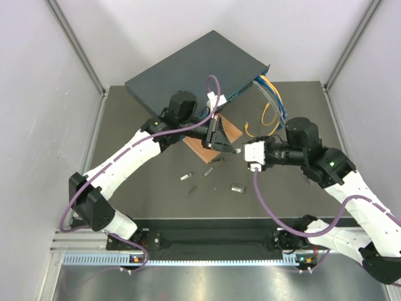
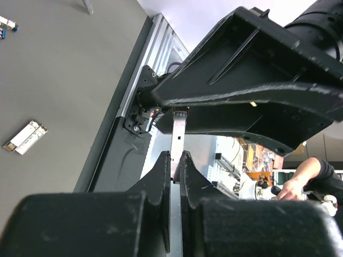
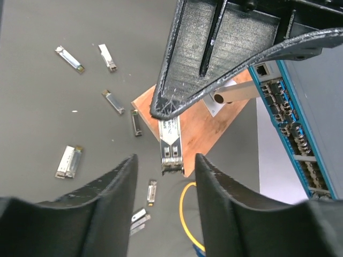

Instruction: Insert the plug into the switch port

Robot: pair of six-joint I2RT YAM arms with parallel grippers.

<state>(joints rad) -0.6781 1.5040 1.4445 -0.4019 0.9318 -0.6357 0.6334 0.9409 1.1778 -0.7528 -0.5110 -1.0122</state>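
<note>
Dark grey table mat (image 1: pixel 156 207), white-walled bay: left gripper (image 2: pixel 175 160) clenched on small silver metal plug (image 3: pixel 170 144), gripping one end over thin brown wooden square (image 3: pixel 206 126) so the other end juts free; right gripper (image 3: pixel 165 160), jaws parted either side of that free end without touching, apparently placed to take it over. Large flat dark blue-grey metal switch (image 1: pixel 188 69) at far side, teal socket face turned toward the right arm, plug well apart from it; spare silver modules (image 3: pixel 69 160) loose on mat.
</note>
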